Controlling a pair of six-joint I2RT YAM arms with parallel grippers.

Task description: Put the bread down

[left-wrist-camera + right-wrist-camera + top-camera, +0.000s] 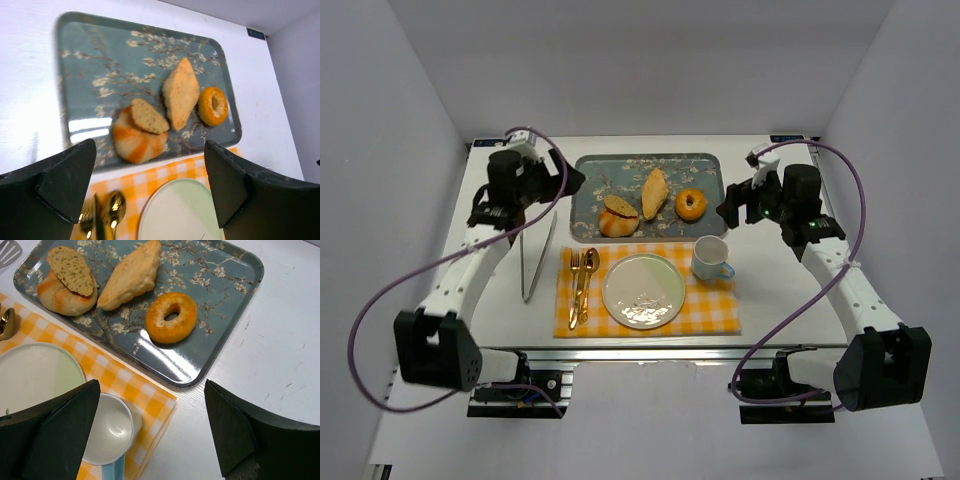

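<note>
A blue flowered tray at the back holds a round bun with a brown slice on it, a long pastry and an orange doughnut. These also show in the left wrist view: bun, pastry, doughnut; and in the right wrist view: bun, pastry, doughnut. A pale green plate sits on the orange checked mat. My left gripper is open, above the tray's left edge. My right gripper is open, right of the tray.
A white and blue cup stands on the mat right of the plate. Gold cutlery lies on the mat's left side. A metal utensil lies left of the mat. White walls enclose the table.
</note>
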